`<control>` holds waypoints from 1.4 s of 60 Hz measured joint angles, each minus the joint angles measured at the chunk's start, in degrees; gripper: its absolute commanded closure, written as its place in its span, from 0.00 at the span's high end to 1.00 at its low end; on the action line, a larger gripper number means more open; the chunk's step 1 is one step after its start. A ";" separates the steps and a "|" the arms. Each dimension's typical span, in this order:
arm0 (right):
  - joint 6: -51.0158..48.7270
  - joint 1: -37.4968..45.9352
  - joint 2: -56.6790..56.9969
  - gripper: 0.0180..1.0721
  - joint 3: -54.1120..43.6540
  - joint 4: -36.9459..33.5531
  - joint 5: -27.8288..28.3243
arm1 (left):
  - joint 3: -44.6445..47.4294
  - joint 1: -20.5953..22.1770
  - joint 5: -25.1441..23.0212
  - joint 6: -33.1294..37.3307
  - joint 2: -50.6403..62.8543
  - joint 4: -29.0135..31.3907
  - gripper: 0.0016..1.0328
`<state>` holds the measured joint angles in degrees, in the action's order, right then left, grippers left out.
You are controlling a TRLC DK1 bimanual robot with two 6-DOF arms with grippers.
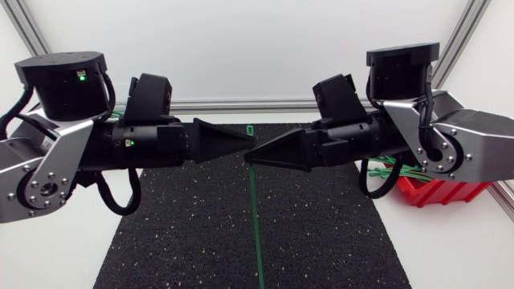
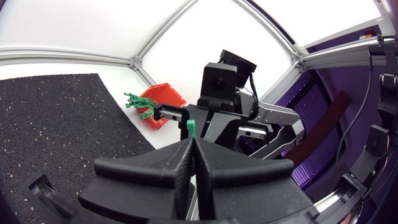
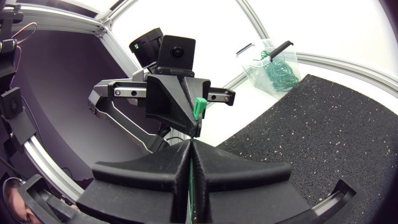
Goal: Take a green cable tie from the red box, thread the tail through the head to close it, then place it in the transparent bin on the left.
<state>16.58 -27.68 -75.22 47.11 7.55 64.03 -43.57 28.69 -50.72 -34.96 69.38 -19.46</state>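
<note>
I judge the job about a third done. One green cable tie point(image 1: 255, 217) is out of the red box point(image 1: 438, 191), which sits at 3 o'clock. My left tool point(image 1: 247, 143) and right tool point(image 1: 252, 156) meet tip to tip at the desk's middle. Both are closed flat on the tie near its head, and its tail runs straight toward 6 o'clock over the black mat point(image 1: 185, 241). No loop shows, so threading is left, then the drop into the transparent bin point(image 3: 273, 65).

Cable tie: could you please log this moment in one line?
left gripper: shut on green cable tie; right gripper: shut on it; tail: hanging, unthreaded
</note>
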 measured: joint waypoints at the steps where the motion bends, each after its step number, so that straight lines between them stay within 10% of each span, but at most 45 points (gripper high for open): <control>1: 0.00 0.00 0.00 0.06 0.00 0.00 0.00 | 0.00 0.00 0.02 0.00 0.00 0.00 0.04; 22: -2.82 1.68 1.73 0.84 -0.59 -3.65 -0.28 | -2.38 -3.87 -1.99 0.00 0.00 3.19 0.04; 31: -13.42 2.67 1.73 0.96 -0.35 -14.32 -5.09 | -2.67 -6.45 -4.55 0.02 0.00 4.24 0.04; 53: -34.64 3.26 0.13 0.96 2.86 -24.48 -14.10 | -4.94 -12.87 -10.60 0.55 1.09 6.62 0.04; 70: -46.38 0.15 -0.46 0.96 4.22 -31.23 -38.01 | -7.48 -15.96 -15.15 0.70 5.86 8.87 0.04; 84: -51.67 -3.82 -0.46 0.96 4.22 -31.36 -41.86 | -8.76 -17.88 -17.03 1.16 8.11 9.22 0.04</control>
<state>-35.09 -31.51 -75.68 51.33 -23.81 22.17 -52.34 10.81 -67.75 -33.80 77.49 -10.24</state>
